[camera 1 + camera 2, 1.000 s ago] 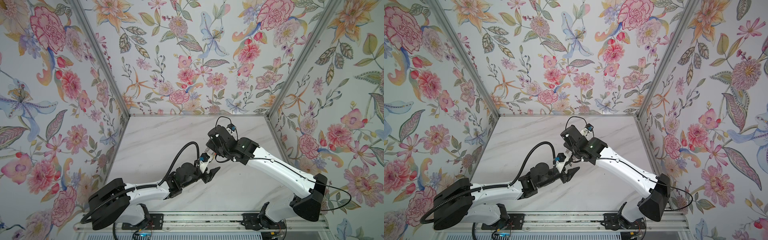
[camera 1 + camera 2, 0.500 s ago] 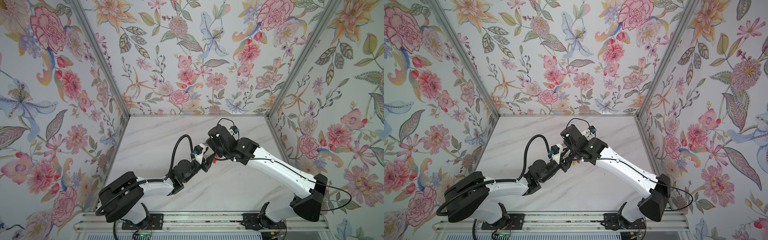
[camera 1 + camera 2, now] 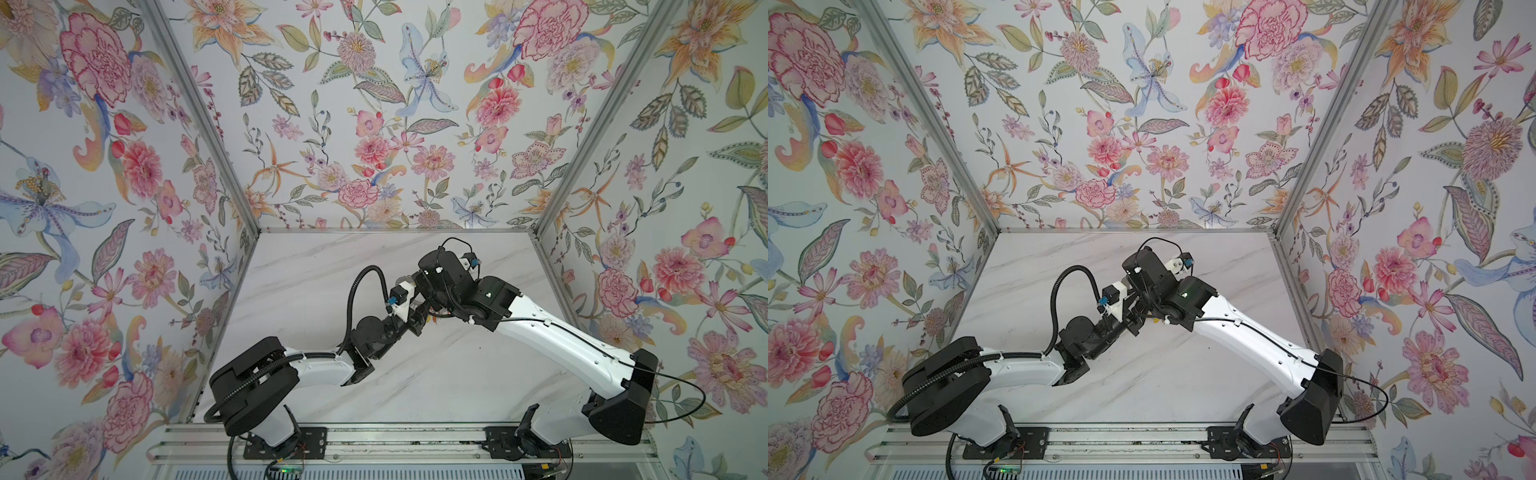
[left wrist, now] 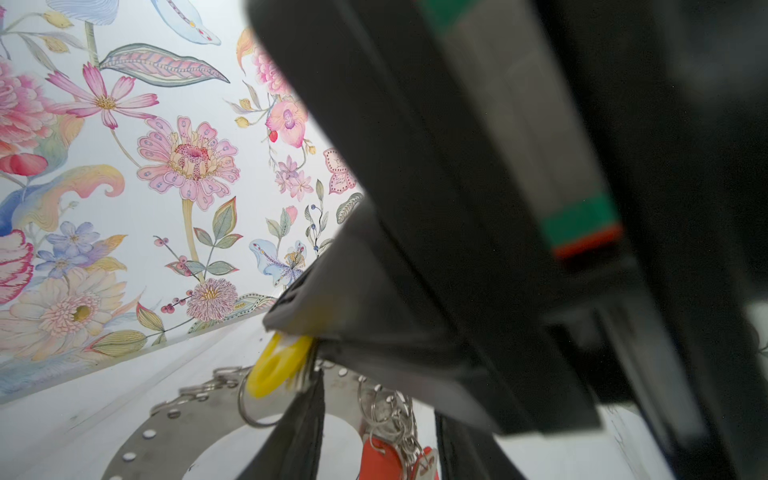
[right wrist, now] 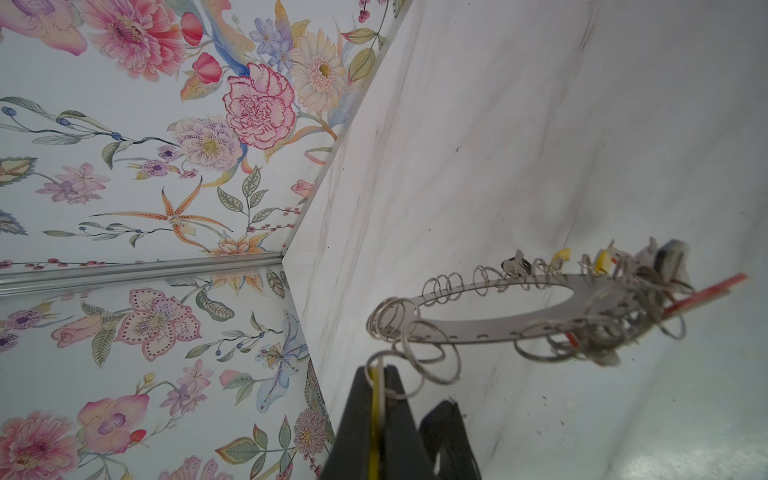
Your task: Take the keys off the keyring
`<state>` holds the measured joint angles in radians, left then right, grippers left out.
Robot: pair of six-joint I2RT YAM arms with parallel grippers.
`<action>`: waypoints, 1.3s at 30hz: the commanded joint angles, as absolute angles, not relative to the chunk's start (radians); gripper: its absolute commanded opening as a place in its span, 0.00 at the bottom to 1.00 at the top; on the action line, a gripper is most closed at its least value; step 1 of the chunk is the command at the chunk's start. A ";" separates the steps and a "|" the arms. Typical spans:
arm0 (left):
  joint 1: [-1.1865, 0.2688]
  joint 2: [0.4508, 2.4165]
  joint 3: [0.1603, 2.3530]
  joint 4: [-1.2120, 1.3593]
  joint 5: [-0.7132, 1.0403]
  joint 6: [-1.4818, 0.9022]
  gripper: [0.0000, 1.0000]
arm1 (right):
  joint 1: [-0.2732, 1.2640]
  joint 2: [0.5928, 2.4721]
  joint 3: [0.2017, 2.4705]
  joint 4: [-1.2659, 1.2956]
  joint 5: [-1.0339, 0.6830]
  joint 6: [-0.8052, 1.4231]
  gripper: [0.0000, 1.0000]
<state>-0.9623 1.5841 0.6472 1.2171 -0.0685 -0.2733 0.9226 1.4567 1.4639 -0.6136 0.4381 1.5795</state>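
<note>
Right hand (image 5: 376, 376) clamps a yellow-tagged key (image 5: 375, 419), keyring (image 5: 478, 334) just beyond it.

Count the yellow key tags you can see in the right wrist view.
3. One yellow tag is pinched edge-on in the right hand; two others stand toward the far end of the keyring, beside the tangle of loops, which may hide more.

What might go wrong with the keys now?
The right gripper pinches just the yellow tag, and the whole keyring is linked to it by one loop, so it might slip free. The left gripper straddles tangled loops and red tags, so it might grab those instead of the keyring.
</note>
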 commanded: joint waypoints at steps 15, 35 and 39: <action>-0.909 1.659 0.736 1.256 -0.098 -0.259 0.32 | 0.934 1.405 1.410 -0.515 0.456 1.646 0.00; -0.868 1.664 0.778 1.122 -0.003 -0.238 0.08 | 0.951 1.404 1.409 -0.481 0.469 1.664 0.00; -0.861 1.657 0.782 1.100 0.025 -0.222 0.00 | 0.948 1.397 1.413 -0.480 0.479 1.660 0.00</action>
<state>-0.8703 1.6497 0.7551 1.1469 -0.0231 -0.2668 0.9340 1.4334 1.4124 -0.5247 0.4629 1.6588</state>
